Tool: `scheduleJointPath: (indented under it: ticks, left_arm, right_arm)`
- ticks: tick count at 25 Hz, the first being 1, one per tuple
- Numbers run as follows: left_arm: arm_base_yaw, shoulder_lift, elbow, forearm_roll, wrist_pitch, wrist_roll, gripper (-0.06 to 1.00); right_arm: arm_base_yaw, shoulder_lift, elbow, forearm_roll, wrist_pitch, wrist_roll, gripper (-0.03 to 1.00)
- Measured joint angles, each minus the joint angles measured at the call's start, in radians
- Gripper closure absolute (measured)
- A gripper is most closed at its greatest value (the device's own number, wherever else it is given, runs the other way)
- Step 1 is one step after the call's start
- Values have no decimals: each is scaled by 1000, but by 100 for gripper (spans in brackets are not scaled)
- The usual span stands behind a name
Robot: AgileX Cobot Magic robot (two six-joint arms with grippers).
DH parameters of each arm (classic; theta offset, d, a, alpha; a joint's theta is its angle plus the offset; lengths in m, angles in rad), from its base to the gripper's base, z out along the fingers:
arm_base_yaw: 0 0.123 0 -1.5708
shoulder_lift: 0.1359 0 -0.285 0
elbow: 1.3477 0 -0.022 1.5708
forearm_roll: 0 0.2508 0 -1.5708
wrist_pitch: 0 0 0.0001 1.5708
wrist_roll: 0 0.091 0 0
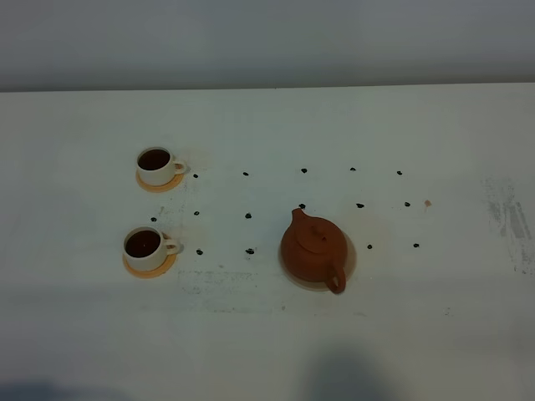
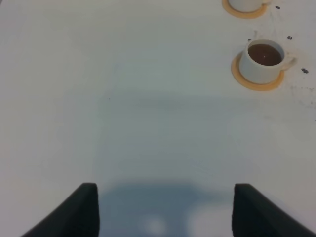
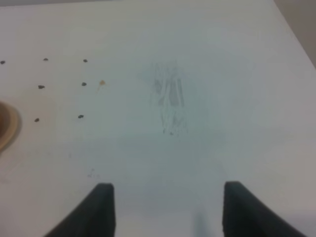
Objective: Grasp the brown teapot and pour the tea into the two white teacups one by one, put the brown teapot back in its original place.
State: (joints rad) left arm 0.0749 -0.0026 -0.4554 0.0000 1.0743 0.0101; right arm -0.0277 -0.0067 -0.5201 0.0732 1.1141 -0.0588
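The brown teapot stands upright on the pale beige disc right of the table's middle, spout pointing to the back left. The two white teacups sit on orange-tan coasters at the left: the far cup and the near cup, both holding dark tea. In the left wrist view the near cup is well ahead of my open, empty left gripper; the far cup is cut off at the frame edge. My right gripper is open and empty over bare table; the disc's edge shows far to one side.
Several small dark marks dot the white table between cups and teapot. A grey scuff lies near the right edge and also shows in the right wrist view. Neither arm shows in the exterior view.
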Motion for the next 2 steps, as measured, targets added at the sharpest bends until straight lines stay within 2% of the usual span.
scheduleJointPath:
  ticks: [2]
  left_arm:
    - [0,0,0,0,0,0,40]
  right_arm:
    - [0,0,0,0,0,0,49]
